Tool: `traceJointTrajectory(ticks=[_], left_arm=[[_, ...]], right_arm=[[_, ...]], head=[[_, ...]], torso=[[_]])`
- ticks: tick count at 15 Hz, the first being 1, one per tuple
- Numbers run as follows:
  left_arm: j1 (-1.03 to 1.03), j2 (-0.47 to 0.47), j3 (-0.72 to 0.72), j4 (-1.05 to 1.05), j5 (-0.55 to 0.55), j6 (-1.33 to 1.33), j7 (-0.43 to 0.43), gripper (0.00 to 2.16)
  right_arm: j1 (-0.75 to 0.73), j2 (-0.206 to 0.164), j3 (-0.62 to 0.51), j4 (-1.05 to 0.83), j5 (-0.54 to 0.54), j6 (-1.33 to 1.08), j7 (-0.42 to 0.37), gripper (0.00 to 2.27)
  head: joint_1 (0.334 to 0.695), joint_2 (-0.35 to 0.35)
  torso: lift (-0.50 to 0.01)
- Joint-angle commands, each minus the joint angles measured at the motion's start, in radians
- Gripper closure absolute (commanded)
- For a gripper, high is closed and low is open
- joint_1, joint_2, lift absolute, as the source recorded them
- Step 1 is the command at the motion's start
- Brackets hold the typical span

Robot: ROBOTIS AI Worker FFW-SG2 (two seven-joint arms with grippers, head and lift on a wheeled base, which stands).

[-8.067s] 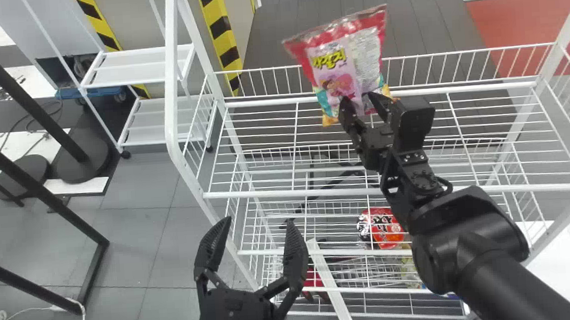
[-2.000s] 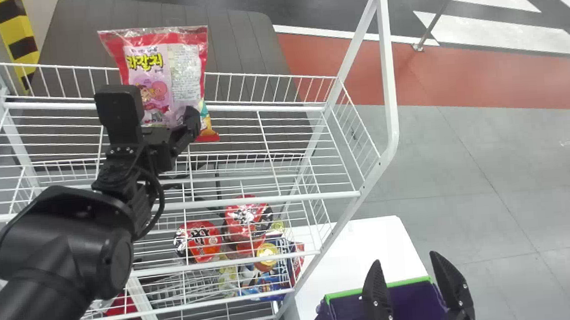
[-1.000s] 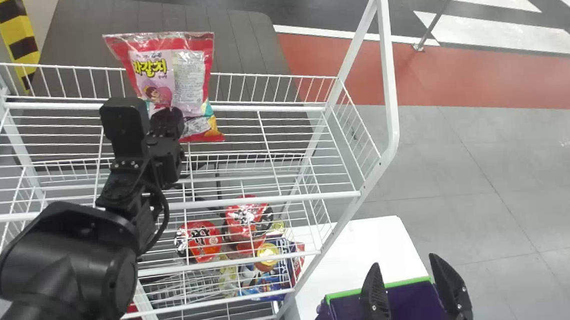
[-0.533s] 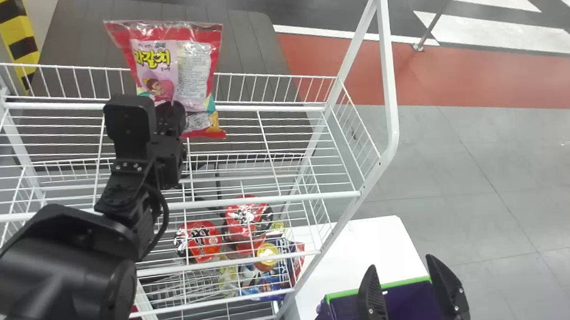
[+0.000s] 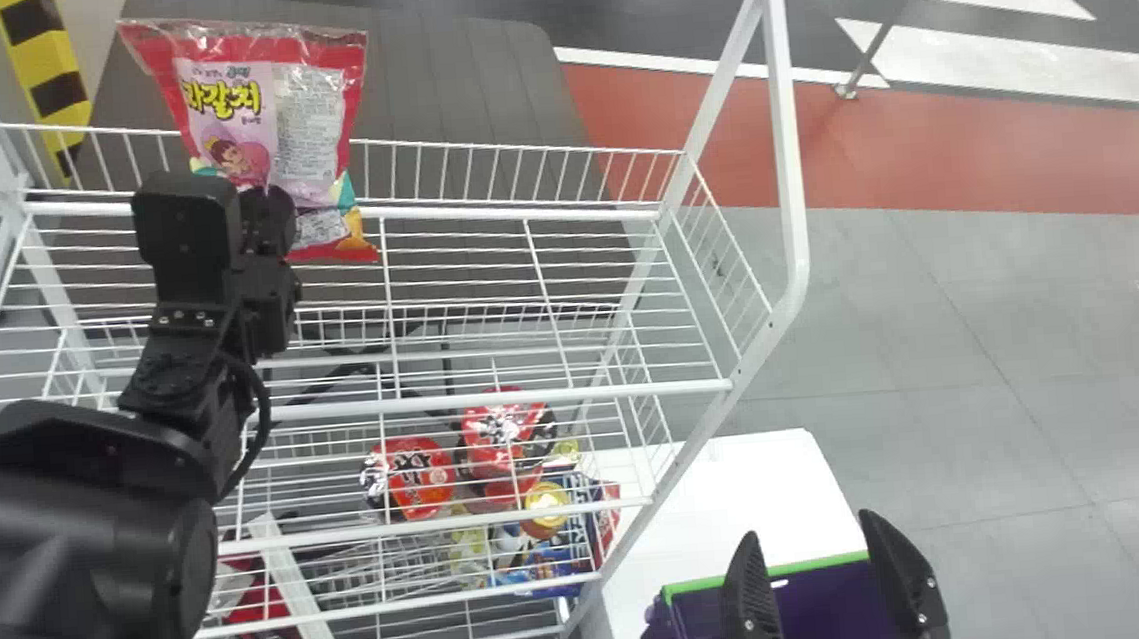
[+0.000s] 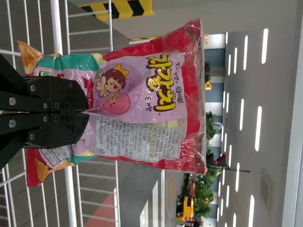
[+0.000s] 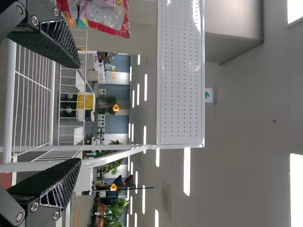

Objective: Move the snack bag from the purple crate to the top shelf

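Over the back left part of the top shelf point(image 5: 517, 210), the snack bag point(image 5: 315, 127) is held upright by the left gripper point(image 5: 268, 202). Its two fingers are closed on the lower middle of the bag, nearly meeting, with the bag's top seam pointing up and away from them. The bag's upper part rises above the wire fence along the shelf's back edge; whether its bottom edge touches the wires, I cannot tell. The left arm point(image 5: 73, 525) comes in across the shelf's front left corner.

Well apart from it, beyond the rack's right end and nearer the robot, the right gripper point(image 5: 811, 533) hangs over the purple crate point(image 5: 826, 617). Its fingers are spread wide with nothing between them. The crate has a green rim and sits on a white table point(image 5: 731, 479), and something green lies inside it at its left side.

Lower in the rack, toward the right end, two red and black packages point(image 5: 420, 475) point(image 5: 507, 434) lie side by side, with a round yellow-topped item point(image 5: 545, 502) and some blue packets point(image 5: 552, 564) close by.
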Motion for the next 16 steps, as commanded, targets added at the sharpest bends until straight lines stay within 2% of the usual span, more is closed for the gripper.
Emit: traceJointTrajectory(ticks=[1,6,12,16], left_arm=[[0.0,-0.003,0.067,0.013,-0.026,-0.009,-0.019,1.32],[-0.001,-0.003,0.136,0.056,-0.053,-0.083,-0.064,1.32],[-0.018,-0.003,0.198,0.138,-0.072,-0.202,-0.119,1.32],[-0.034,-0.003,0.216,0.201,-0.098,-0.245,-0.122,1.32]], right_arm=[[0.006,0.0,0.004,-0.004,0.006,-0.003,0.0,0.12],[0.01,0.0,0.006,-0.004,0.016,-0.009,-0.002,0.12],[0.014,0.002,0.007,-0.008,0.029,-0.003,-0.002,0.12],[0.014,0.003,0.007,-0.007,0.032,-0.003,-0.002,0.12]], head=[[0.695,-0.295],[0.695,-0.211],[0.695,-0.165],[0.695,-0.148]], torso=[[-0.001],[-0.001],[-0.001],[-0.001]])
